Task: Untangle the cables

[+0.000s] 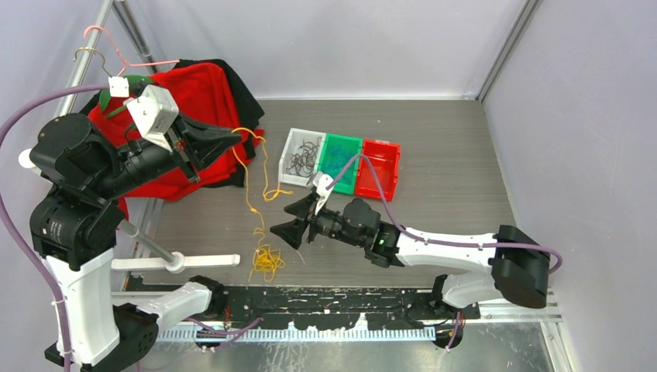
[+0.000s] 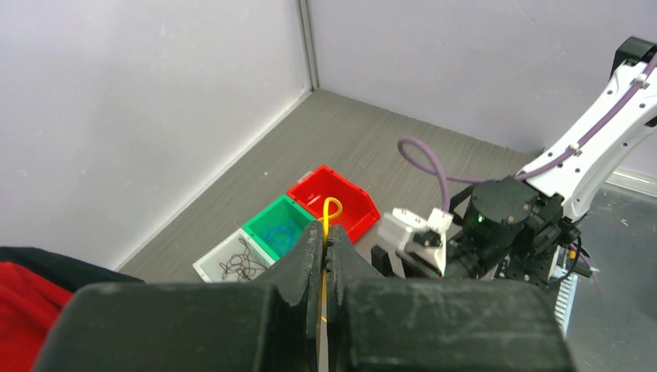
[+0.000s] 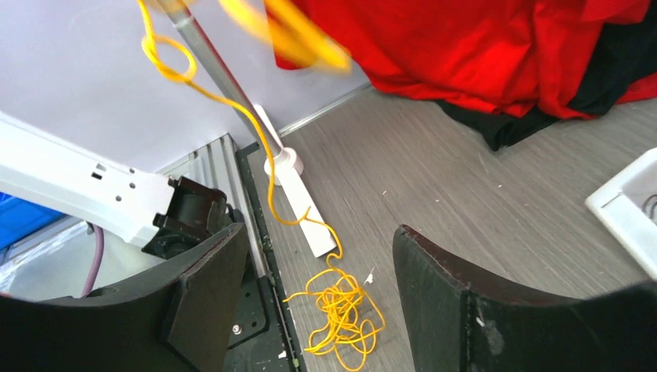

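Observation:
My left gripper (image 1: 240, 138) is raised above the table's left side and is shut on a yellow cable (image 2: 331, 208), whose loop pokes out past the fingertips (image 2: 326, 236). The strand (image 1: 249, 186) hangs down to a tangled yellow pile (image 1: 266, 260) on the table near the front edge. My right gripper (image 1: 288, 219) is well above the table, just right of that strand, and is open with nothing between its fingers. In the right wrist view (image 3: 319, 232) the tangle (image 3: 341, 310) lies on the table between and beyond the two jaws. Dark brown cables (image 1: 302, 155) and blue cables (image 1: 339, 159) lie in bins.
Three bins stand in a row mid-table: white (image 1: 288, 147), green (image 1: 350, 143), red (image 1: 380, 167). A red and black cloth (image 1: 194, 101) with hangers (image 1: 101, 46) lies at the back left. A white stand with a metal rod (image 1: 174, 262) sits by the tangle.

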